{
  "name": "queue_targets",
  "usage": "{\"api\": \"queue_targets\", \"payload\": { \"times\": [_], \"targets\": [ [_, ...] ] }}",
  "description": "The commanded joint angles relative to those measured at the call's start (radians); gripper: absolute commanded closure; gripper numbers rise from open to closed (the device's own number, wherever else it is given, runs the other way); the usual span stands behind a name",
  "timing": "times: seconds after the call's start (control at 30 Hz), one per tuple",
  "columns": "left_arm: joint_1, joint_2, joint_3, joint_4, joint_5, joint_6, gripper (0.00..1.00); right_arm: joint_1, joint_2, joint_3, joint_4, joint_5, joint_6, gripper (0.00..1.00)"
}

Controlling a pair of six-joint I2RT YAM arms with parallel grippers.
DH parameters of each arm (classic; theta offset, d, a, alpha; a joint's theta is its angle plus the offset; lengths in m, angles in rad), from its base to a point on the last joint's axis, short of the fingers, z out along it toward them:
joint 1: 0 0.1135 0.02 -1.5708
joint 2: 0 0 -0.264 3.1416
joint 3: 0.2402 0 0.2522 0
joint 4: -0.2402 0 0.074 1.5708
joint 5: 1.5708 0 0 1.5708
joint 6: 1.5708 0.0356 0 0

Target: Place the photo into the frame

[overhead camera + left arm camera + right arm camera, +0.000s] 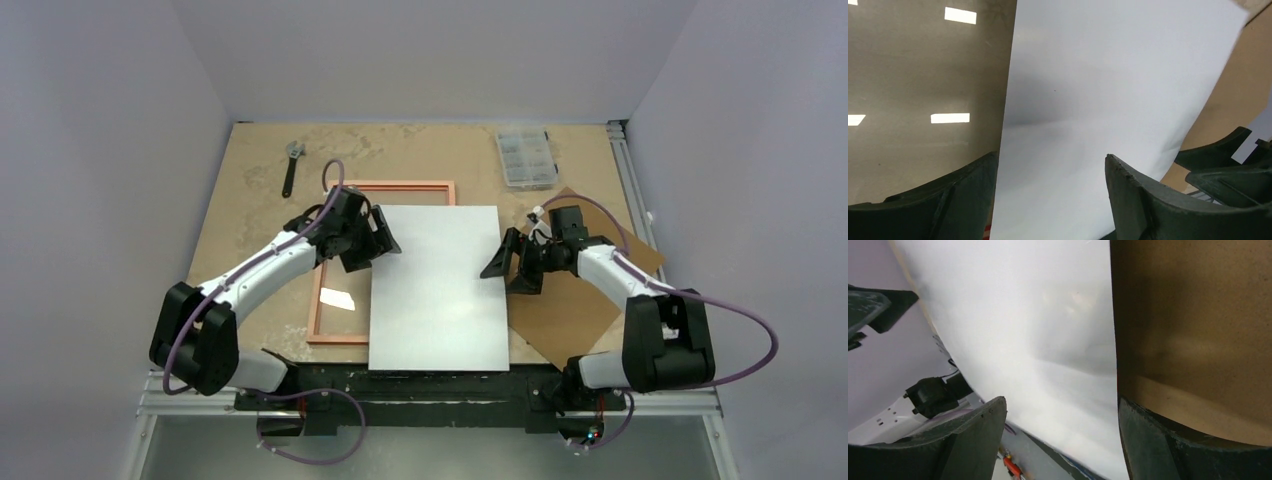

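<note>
The photo (437, 290) is held white back up between my grippers above the middle of the table, covering the right part of the frame (400, 186), which shows its copper-coloured side. My left gripper (385, 238) stands open at the photo's upper left edge. In the left wrist view the white sheet (1108, 75) fills the gap between the spread fingers of the left gripper (1050, 157). My right gripper (497, 262) is open at the photo's right edge. In the right wrist view the photo (1023, 305) spans the wide gap of the right gripper (1060, 400).
A brown backing board (570, 320) lies under the photo's right side and shows in the right wrist view (1198, 315). A wrench (291, 165) and a clear plastic parts box (526, 157) sit at the back. A small white patch (337, 299) shows inside the frame.
</note>
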State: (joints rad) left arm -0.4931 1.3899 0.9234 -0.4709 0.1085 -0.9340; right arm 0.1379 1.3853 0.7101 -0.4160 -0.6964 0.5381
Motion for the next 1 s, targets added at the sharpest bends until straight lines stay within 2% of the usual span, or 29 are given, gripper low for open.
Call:
{"api": "queue_targets", "payload": {
  "times": [0.0,0.13,0.3,0.43,0.57,0.7,0.87,0.97],
  "targets": [
    [0.017,0.01,0.122,-0.168,-0.101,0.102,0.24,0.008,-0.055,0.013,-0.102,0.101,-0.069,0.17],
    [0.02,0.005,0.189,-0.319,-0.238,0.129,0.23,0.009,-0.061,0.061,-0.158,0.245,-0.117,0.14],
    [0.019,-0.057,0.144,-0.339,-0.252,0.121,0.23,0.006,-0.024,0.117,-0.174,0.332,-0.131,0.15],
    [0.019,-0.13,0.032,-0.257,-0.176,0.099,0.24,-0.003,0.05,0.117,-0.108,0.211,-0.114,0.19],
    [0.02,-0.138,-0.047,-0.183,-0.072,0.073,0.27,-0.015,0.12,0.094,-0.041,0.114,-0.088,0.22],
    [0.018,-0.107,-0.09,-0.113,-0.012,0.059,0.33,-0.024,0.166,0.068,0.017,0.033,-0.077,0.24],
    [0.018,-0.068,-0.097,-0.101,-0.002,0.07,0.35,-0.02,0.203,0.025,0.11,-0.087,-0.027,0.26],
    [0.018,-0.07,-0.101,-0.086,0.005,0.067,0.35,-0.001,0.199,0.024,0.119,-0.107,-0.023,0.27]
  ]
}}
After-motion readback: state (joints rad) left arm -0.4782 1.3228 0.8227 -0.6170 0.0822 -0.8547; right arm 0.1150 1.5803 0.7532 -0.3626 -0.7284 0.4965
